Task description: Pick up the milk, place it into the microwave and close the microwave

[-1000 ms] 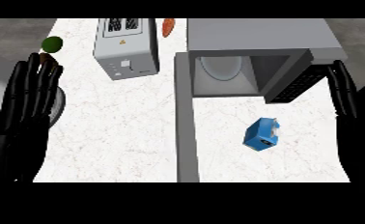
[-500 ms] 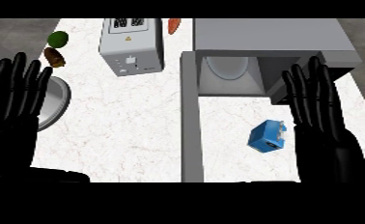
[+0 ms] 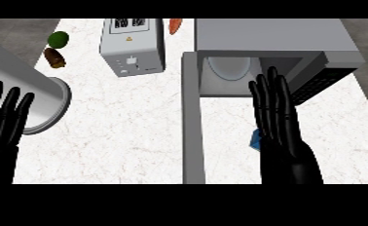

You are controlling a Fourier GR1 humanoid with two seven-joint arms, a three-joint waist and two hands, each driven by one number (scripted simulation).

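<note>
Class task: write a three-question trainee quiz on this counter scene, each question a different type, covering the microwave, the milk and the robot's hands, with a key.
1. True or false: the microwave door is shut.
2. Multiple choice: the right hand is A) curled round the milk, B) open, fingers straight, covering most of the blue milk carton, C) inside the microwave.
3. Fill in: beside the toaster, near the counter's far edge, lies an orange ____.

Key:
1. False; the door stands open.
2. B.
3. Carrot.

The left hand rests open at the view's left edge.
</note>
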